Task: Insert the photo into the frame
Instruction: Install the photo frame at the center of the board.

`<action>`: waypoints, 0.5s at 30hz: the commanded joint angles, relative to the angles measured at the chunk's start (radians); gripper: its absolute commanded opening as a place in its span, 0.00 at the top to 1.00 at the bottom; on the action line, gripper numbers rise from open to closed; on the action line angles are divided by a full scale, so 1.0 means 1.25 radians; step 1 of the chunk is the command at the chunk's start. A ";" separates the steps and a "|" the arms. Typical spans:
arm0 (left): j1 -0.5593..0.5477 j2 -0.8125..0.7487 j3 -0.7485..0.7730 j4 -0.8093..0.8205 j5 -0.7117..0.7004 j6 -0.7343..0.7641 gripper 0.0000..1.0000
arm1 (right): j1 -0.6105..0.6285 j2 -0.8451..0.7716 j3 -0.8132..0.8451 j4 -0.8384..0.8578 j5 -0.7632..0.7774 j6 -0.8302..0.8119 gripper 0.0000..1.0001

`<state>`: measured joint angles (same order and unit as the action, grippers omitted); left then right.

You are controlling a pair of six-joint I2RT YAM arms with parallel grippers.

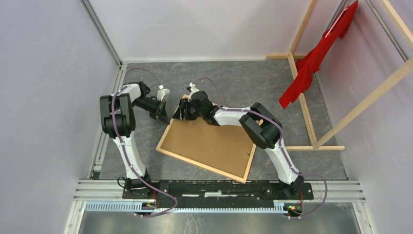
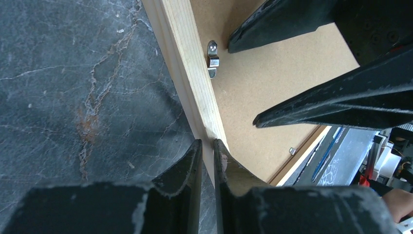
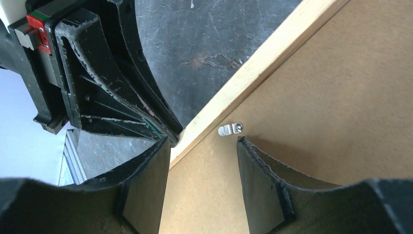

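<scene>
Along the far left edge of the light-wood rectangular picture frame (image 2: 184, 63), both arms crowd close together. The frame lies face down on the dark grey marbled table (image 1: 243, 83), its plain brown backing board (image 1: 209, 141) uppermost.

The left gripper (image 2: 208, 148) is almost closed, its fingertips pinching the thin wooden rail. The right gripper (image 3: 203, 141) is about half spread and holds nothing. One finger is over the rail and the other over the board, with a small silver metal turn clip (image 3: 230, 128) just beyond the gap. The colourful paper photo shows in no view, so I cannot tell where it lies.

The left hold looks slight. If the right finger pushes hard at the clip, the rail could slip free and the whole frame could skate across the smooth table. The finger could also ride over so small a clip and scrape the board instead. The two pincers are nearly touching, so a careless swing could knock them together. Lifting by one rail could twist the frame and strain its pane.
</scene>
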<state>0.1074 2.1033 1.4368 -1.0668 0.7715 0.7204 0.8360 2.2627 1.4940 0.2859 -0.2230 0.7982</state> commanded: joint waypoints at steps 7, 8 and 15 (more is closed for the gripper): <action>-0.004 0.015 -0.030 0.043 -0.026 0.018 0.80 | 0.016 0.024 0.044 0.022 -0.004 0.023 0.42; -0.005 0.014 -0.030 0.043 -0.026 0.018 0.80 | 0.015 0.024 0.044 0.022 -0.003 0.024 0.42; -0.005 0.013 -0.040 0.048 -0.029 0.021 0.80 | 0.016 0.035 0.052 0.023 0.005 0.027 0.43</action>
<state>0.1108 2.1033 1.4220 -1.0588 0.7925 0.7204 0.8509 2.2883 1.5196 0.2951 -0.2279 0.8265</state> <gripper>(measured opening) 0.207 0.573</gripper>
